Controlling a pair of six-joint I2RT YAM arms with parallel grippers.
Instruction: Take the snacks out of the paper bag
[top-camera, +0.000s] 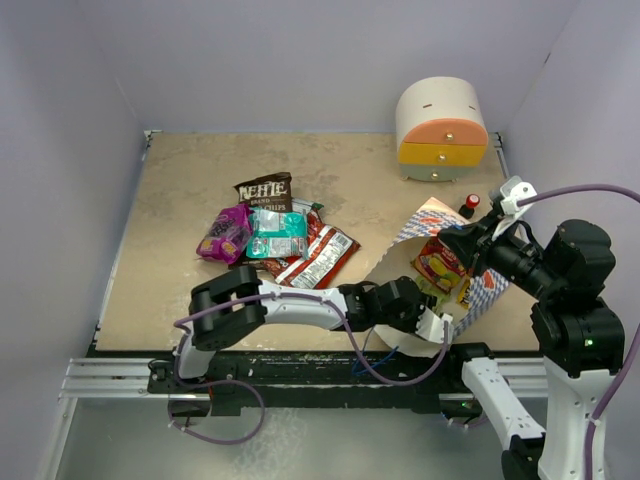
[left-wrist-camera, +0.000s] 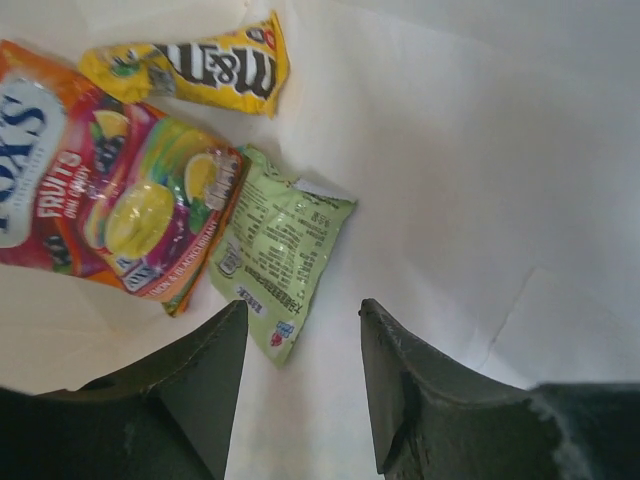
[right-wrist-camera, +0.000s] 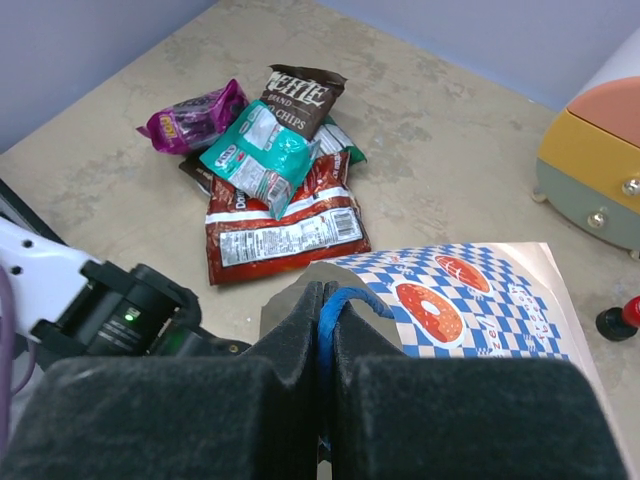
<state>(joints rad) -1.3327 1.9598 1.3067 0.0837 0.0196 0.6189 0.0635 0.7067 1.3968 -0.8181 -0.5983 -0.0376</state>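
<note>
So our left tool (left-wrist-camera: 300, 330) is half open inside the paper bag (top-camera: 492, 292), just short of a green packet (left-wrist-camera: 280, 245), and our right tool (right-wrist-camera: 326, 312) is pinching the bag's blue string handle (right-wrist-camera: 347, 297). We see the other snacks (top-camera: 275, 235) piled on the table (top-camera: 170, 200).

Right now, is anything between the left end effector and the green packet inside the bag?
Nothing visible does. The open left end effector is inside the bag, and the green packet lies just ahead of it on bare paper. The Fox's packet only overlaps the green one's left edge.
</note>
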